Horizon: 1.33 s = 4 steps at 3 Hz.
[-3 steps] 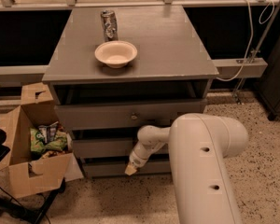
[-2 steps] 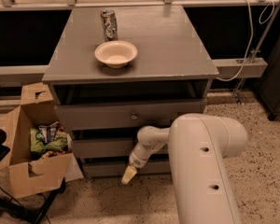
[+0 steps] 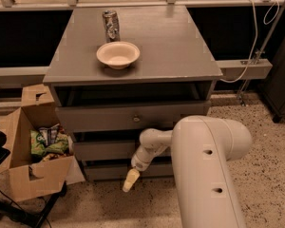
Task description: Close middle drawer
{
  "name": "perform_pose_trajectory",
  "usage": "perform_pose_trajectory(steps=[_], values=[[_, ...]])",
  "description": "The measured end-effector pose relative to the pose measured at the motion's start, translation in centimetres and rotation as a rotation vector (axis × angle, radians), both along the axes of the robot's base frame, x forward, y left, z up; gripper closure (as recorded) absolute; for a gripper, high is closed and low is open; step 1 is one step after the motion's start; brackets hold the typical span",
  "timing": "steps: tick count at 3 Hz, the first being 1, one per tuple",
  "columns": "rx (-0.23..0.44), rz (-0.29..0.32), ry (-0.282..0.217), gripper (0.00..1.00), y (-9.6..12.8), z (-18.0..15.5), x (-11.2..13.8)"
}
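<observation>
The grey cabinet has three drawer fronts. The middle drawer is the second front; its centre knob is hidden behind my arm. A dark gap shows above it, and I cannot tell how far it stands out. The uppermost front with its small knob juts forward under a dark opening. My gripper hangs low in front of the lowest front, just below the middle drawer, its cream tip pointing down at the floor. My white arm fills the lower right.
A cream bowl and a drinks can stand on the cabinet top. An open cardboard box with snack bags sits on the floor at the left. A white cable hangs at the right. The floor is speckled.
My gripper has stayed in front of the lowest front. The drawers look unmoved.
</observation>
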State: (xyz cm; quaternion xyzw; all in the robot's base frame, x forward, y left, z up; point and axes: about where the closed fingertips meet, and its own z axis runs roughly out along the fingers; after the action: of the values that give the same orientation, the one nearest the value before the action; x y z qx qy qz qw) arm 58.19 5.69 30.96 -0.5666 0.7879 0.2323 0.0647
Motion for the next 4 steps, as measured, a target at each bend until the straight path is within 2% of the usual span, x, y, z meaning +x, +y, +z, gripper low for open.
perform_pose_trajectory(steps=[1, 2, 3, 4], values=[[-0.008, 0.004, -0.002, 0.18, 0.1, 0.0, -0.1], [-0.078, 0.057, -0.083, 0.49, 0.0, 2.6, 4.2], [-0.112, 0.087, -0.155, 0.72, 0.0, 4.4, 7.6], [-0.109, 0.096, -0.152, 1.0, 0.9, 4.4, 7.3]])
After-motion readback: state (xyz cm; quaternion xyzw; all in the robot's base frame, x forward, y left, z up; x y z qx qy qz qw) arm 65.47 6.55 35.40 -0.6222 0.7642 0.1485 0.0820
